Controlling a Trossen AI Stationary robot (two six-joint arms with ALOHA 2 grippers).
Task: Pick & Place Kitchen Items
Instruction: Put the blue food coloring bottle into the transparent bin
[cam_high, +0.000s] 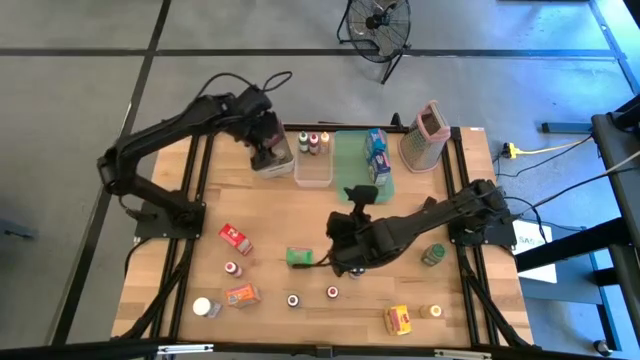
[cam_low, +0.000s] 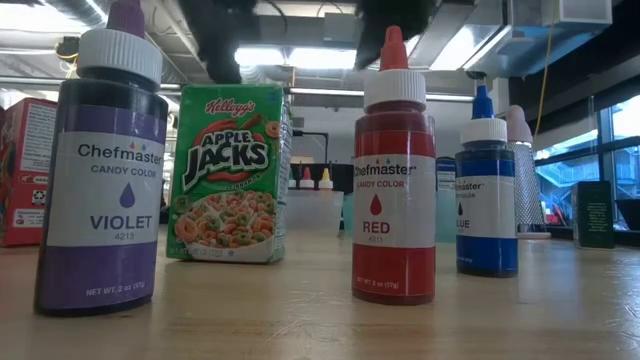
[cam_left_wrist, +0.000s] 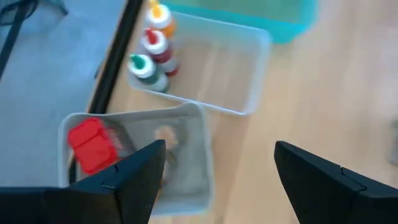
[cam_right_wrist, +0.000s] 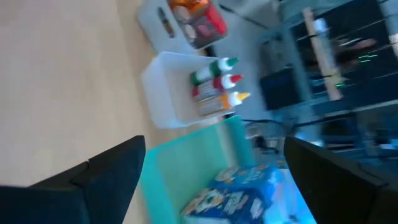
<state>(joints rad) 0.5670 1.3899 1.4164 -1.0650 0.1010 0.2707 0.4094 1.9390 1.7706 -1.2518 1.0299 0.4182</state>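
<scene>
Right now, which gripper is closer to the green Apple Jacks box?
Right. The right gripper hovers open just beside the green Apple Jacks box at mid-table. The left gripper is open too, far off over the clear bin at the table's back edge.

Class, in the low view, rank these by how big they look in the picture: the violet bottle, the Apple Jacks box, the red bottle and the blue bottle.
1. Violet bottle
2. Apple Jacks box
3. Red bottle
4. Blue bottle

The violet bottle stands nearest the camera, so this says little about true size. Box and red bottle look close.
</scene>
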